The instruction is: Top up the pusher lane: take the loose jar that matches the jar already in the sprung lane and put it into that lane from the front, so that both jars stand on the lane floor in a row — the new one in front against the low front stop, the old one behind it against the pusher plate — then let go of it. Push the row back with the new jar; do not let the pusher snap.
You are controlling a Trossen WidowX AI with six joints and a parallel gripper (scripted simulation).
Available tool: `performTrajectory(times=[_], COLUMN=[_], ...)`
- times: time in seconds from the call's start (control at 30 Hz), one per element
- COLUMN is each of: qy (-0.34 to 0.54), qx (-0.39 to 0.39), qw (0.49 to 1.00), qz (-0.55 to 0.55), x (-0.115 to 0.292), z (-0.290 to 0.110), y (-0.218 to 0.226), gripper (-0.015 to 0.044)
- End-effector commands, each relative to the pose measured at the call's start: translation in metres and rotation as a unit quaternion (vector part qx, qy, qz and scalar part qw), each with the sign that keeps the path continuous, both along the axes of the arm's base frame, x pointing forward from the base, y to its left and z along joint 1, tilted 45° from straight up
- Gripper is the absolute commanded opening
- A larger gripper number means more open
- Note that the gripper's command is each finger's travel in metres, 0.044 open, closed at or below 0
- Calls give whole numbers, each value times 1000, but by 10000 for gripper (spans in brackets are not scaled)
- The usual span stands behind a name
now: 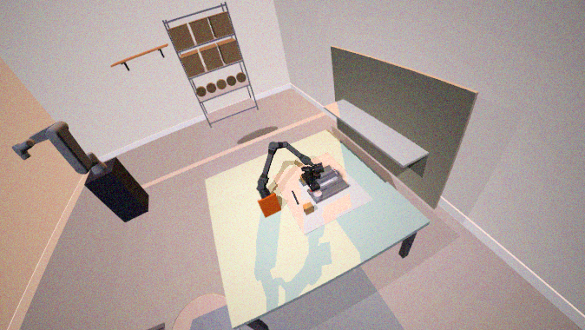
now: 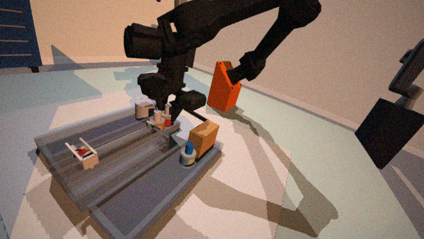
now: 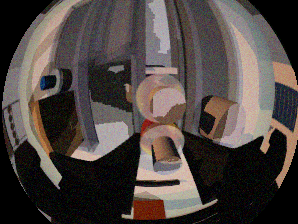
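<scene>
Jaws of the gripper (image 2: 165,111) are clamped on the red jar (image 2: 167,120), holding it upright at the front mouth of the sprung lane (image 2: 126,138) so its body can act as the ram. Touching it just beyond stands the matching jar (image 2: 156,119) already in the lane, so the 2 jars form a row. Whether the held jar has passed the low front stop, I cannot tell. Judging by this, the grip stays tight so the pusher plate (image 2: 85,156), right behind the farther jar, cannot spring forward. Beside the lanes, a blue-capped jar (image 2: 188,153) and a tan box (image 2: 204,134) sit aside on the surface (image 2: 314,151).
</scene>
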State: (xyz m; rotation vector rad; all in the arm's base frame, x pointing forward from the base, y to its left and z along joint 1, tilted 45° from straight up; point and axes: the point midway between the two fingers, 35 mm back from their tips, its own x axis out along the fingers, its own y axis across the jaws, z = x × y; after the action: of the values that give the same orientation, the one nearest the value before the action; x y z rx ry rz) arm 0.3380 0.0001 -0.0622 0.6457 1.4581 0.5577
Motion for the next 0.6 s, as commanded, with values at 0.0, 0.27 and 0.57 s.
performTrajectory(times=[0.0, 0.27, 0.57], qy=[-6, -6, -6], qx=[4, 4, 4], qw=[1000, 1000, 1000], qz=[2, 2, 2], x=[3, 2, 2], z=[0, -2, -2], y=[4, 6, 6], gripper=[0, 0, 0])
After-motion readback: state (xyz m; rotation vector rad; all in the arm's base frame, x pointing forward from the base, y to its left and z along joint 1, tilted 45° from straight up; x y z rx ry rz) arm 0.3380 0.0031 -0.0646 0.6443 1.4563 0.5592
